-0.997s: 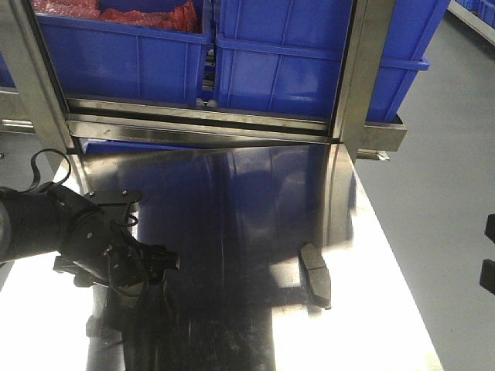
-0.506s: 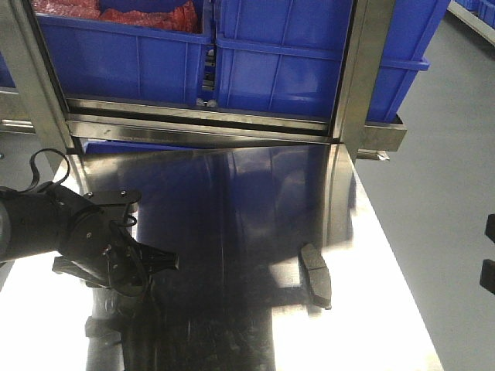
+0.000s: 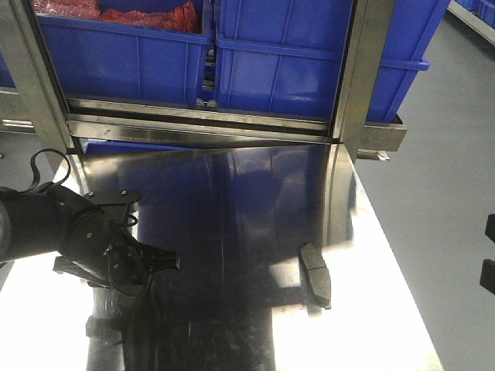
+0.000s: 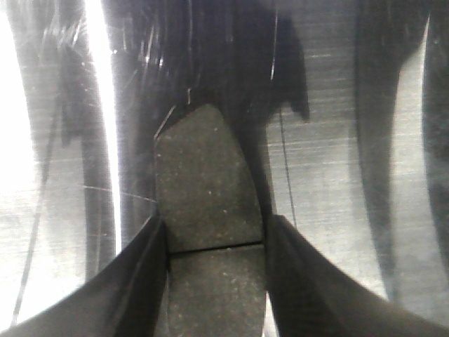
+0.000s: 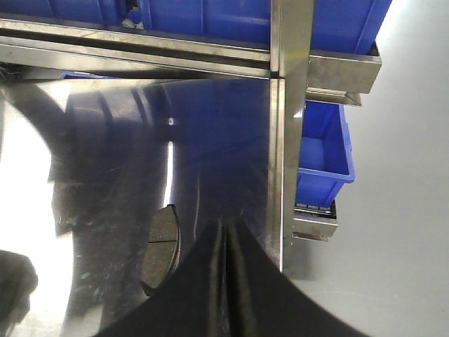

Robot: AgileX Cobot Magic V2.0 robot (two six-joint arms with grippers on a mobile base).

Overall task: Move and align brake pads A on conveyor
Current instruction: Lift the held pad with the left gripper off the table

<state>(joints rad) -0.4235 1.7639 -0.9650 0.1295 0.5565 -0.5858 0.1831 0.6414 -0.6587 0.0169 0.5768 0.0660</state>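
In the left wrist view, my left gripper (image 4: 216, 226) is shut on a brake pad (image 4: 203, 182). Its grey gritty face with a centre groove points up, and a black finger (image 4: 140, 281) presses each long side. It rests on the shiny steel table (image 4: 330, 175). From the front, that gripper (image 3: 158, 263) is low at the left. A second brake pad (image 3: 315, 274) lies on the steel table (image 3: 371, 325) towards the right. My right gripper (image 5: 224, 228) is shut on nothing, well to the right of that pad (image 5: 160, 247). The conveyor is this steel table.
Blue bins (image 3: 278, 69) stand on a steel rack at the back, with upright steel posts (image 3: 363, 69) at its sides. The table's right edge (image 3: 394, 263) drops to a grey floor. A smaller blue bin (image 5: 323, 158) sits below that edge.
My left gripper has closed on its brake pad and stayed in about the same place. The pad on the table has not moved.
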